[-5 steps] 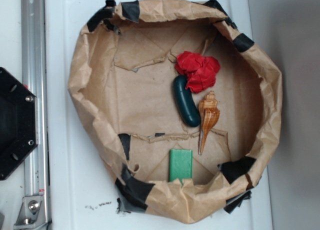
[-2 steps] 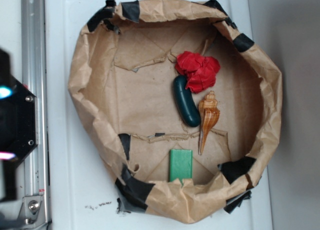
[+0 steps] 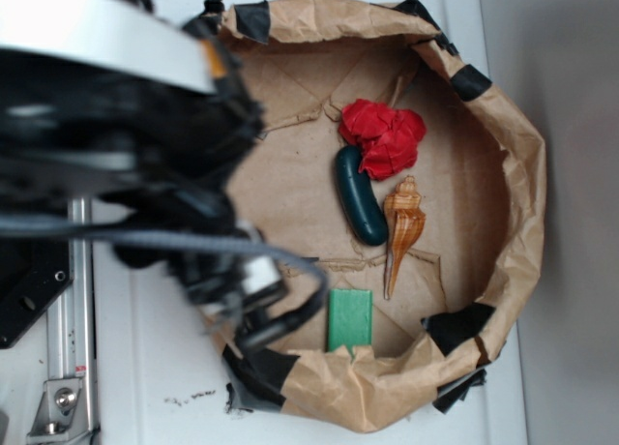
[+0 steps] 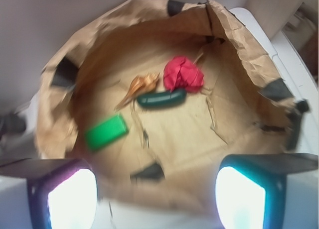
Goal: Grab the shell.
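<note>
Change since the earlier frames: my arm (image 3: 126, 145), absent a second ago, now fills the upper left and centre left of the overhead view as a blurred black and silver mass. Nothing inside the bin has shifted.

Pincer (image 4: 155, 194): spread wide, empty. The two finger pads sit at the lower left and lower right corners of the wrist view, well apart, above the near rim and touching nothing.

Bin (image 3: 527, 174): brown paper wall with black tape patches, standing on a white surface; paper floor, creased.

Shell (image 3: 402, 227): orange-tan spiral, right of centre in the overhead view, fat end toward the top, thin tail pointing to the bottom. In the wrist view it lies at upper centre (image 4: 139, 85), blurred.

Capsule (image 3: 361, 208): dark green, just left of the shell, touching it or nearly so; I cannot tell which.

Cloth lump (image 3: 384, 137): red, just above both, against the capsule's top end.

Block (image 3: 349, 319): bright green, lower centre, apart from the rest.

Step in hand: approach, not yet over the target. My judgement: travel toward the right of the bin, line the fingers across the shell's thick ribbed body rather than the thin tail, and come down with one finger in the narrow gap beside the capsule. Risk: nudging the capsule and rolling the shell away.
</note>
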`<state>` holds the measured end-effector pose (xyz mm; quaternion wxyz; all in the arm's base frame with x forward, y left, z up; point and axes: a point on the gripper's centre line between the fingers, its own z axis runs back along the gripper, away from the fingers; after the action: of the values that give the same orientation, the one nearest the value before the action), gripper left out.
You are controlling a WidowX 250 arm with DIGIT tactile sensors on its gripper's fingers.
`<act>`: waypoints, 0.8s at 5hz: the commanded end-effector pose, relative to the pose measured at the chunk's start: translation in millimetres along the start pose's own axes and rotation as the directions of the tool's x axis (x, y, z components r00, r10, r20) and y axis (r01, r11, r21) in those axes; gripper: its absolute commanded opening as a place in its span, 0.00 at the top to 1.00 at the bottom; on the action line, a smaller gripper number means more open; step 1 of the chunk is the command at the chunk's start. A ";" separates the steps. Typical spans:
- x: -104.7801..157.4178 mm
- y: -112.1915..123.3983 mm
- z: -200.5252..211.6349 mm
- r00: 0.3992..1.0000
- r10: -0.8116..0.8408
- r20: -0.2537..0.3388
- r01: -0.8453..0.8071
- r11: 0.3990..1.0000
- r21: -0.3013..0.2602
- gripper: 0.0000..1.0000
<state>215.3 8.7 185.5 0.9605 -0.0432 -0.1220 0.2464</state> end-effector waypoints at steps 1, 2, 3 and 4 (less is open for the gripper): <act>32.2 -16.0 -52.2 0.995 0.087 0.042 -0.086 0.996 -0.024 0.00; 40.9 -23.5 -69.5 0.995 0.089 0.034 -0.089 0.996 0.000 0.00; 50.0 -31.8 -87.2 0.996 0.084 0.022 -0.084 0.996 0.031 0.00; 64.1 -42.4 -122.1 0.998 0.060 0.000 -0.060 0.996 0.072 0.00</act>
<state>312.7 2.0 68.1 0.9550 -0.0007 -0.0782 0.2860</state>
